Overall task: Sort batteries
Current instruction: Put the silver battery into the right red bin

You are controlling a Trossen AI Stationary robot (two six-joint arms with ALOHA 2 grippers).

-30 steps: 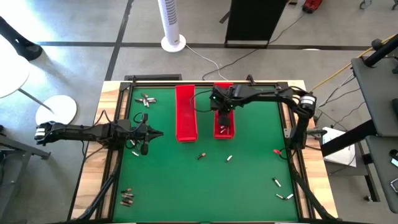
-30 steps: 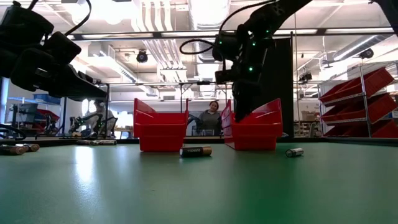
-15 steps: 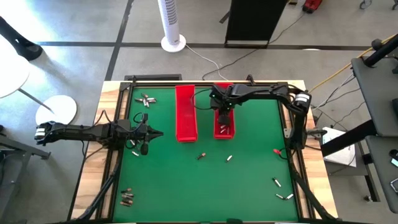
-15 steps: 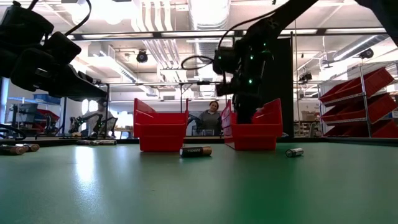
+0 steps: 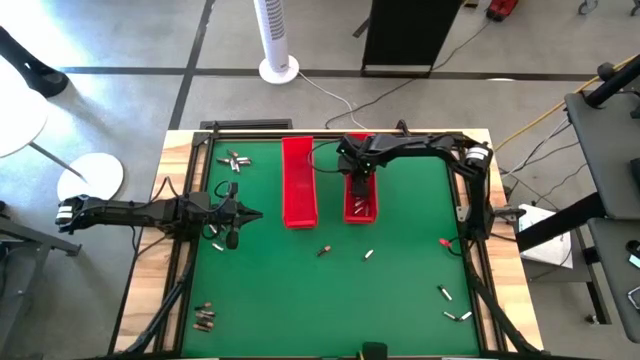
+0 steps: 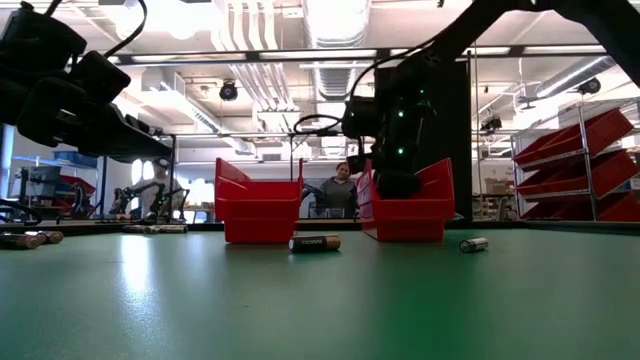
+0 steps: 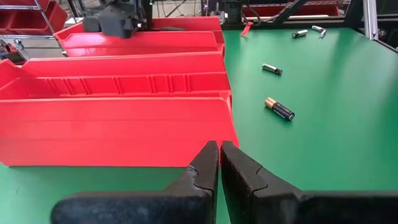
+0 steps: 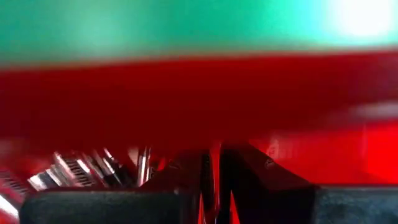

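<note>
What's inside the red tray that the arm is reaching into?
A few small batteries lie at the near end of the right red tray. The right gripper hangs over its middle, hiding whatever lies beneath it.

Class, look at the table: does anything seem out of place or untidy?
Yes. Batteries lie loose on the green mat: a brown one and a silver one before the red trays, with more in the corners. Nothing looks damaged.

The left gripper (image 5: pixel 248 214) hung at the high view's middle left, fingers pressed together. The right gripper (image 5: pixel 358 182) reached upper centre, fingers nearly touching.
</note>
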